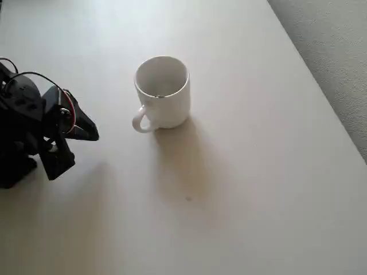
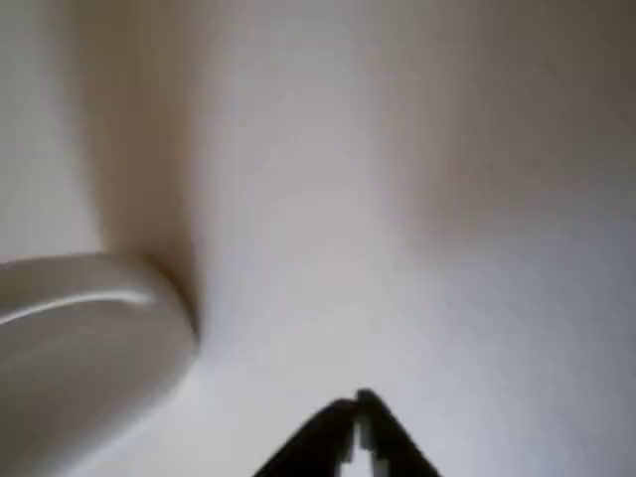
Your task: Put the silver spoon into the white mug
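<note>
The white mug [image 1: 162,91] stands upright on the table left of centre in the overhead view, its loop handle pointing to the lower left. A thin silvery sliver [image 1: 159,95] rests inside it against the near wall; it looks like part of the silver spoon, but I cannot tell for certain. My black gripper [image 1: 92,133] sits to the left of the mug, apart from it, with its tip pointing right. In the wrist view the gripper [image 2: 358,417] has its fingers closed together on nothing, and the mug [image 2: 79,338] is a blurred white shape at the left.
The pale table [image 1: 241,172] stretches right and toward the bottom of the overhead view. Its right edge [image 1: 321,97] runs diagonally, with grey carpet [image 1: 338,46] beyond. The arm's black body with red and black wires [image 1: 23,114] fills the left edge.
</note>
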